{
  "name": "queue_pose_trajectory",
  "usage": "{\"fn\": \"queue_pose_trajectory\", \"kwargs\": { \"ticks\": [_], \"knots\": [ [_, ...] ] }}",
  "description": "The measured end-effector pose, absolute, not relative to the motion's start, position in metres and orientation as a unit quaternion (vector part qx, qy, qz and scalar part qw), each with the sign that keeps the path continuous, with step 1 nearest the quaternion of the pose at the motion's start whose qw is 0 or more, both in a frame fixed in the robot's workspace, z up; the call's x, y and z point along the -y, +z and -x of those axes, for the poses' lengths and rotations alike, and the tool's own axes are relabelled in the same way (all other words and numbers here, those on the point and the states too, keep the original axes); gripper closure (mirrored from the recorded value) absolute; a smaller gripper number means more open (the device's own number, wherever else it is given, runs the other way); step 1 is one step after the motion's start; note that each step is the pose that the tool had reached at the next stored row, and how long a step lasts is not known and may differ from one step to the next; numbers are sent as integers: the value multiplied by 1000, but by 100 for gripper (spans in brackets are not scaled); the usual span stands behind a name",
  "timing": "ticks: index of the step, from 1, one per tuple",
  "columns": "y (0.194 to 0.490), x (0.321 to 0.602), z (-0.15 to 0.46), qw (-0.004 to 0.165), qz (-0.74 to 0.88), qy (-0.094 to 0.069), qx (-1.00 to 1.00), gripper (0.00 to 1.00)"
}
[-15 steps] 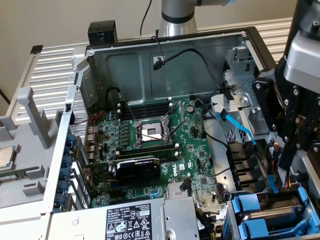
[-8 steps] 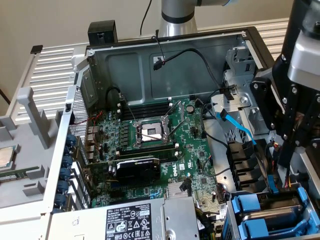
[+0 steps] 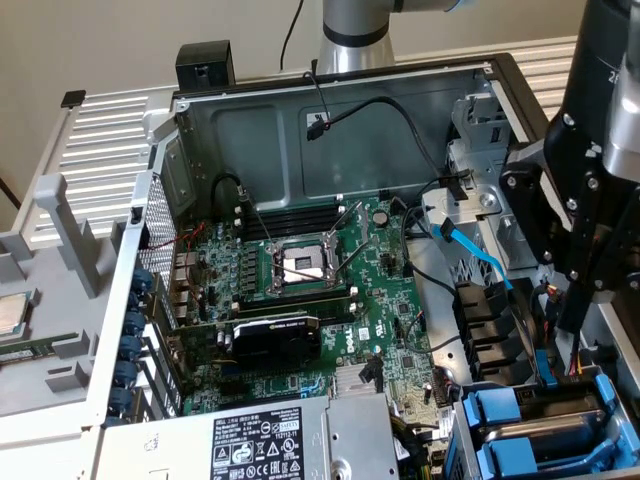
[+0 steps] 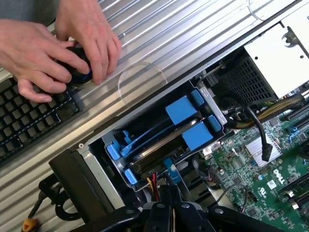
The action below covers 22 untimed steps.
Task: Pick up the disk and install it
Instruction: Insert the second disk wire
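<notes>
While the gripper (image 4: pixel 170 212) hangs just above the drive cage (image 4: pixel 104 166) at the open computer case's (image 3: pixel 330 85) corner, its fingers are pressed together with nothing between them. The disk (image 4: pixel 166 137) sits slotted in the cage, blue carrier front (image 4: pixel 181 108) facing out, beside a second blue-fronted carrier (image 4: pixel 199 135). In the exterior view the arm (image 3: pixel 590 190) stands at the exterior view's right, over the blue carriers (image 3: pixel 540 425) in the lower corner. Motherboard (image 3: pixel 300 290) lies exposed in the middle of the case, power supply (image 3: pixel 280 440) at its near edge. Outside the case, a person's hands (image 4: pixel 58 43) grip a small dark object next to a keyboard (image 4: pixel 29 116).
</notes>
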State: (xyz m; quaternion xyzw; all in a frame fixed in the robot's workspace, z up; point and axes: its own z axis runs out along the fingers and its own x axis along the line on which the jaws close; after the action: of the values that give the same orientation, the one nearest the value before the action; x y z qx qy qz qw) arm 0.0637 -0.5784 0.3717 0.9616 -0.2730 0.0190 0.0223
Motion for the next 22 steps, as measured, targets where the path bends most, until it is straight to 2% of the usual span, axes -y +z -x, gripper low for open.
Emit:
{"fn": "queue_pose_trajectory", "kwargs": {
  "ticks": [22],
  "knots": [
    [374, 572, -64, 19, -993, 21, 117, 89]
  ]
}}
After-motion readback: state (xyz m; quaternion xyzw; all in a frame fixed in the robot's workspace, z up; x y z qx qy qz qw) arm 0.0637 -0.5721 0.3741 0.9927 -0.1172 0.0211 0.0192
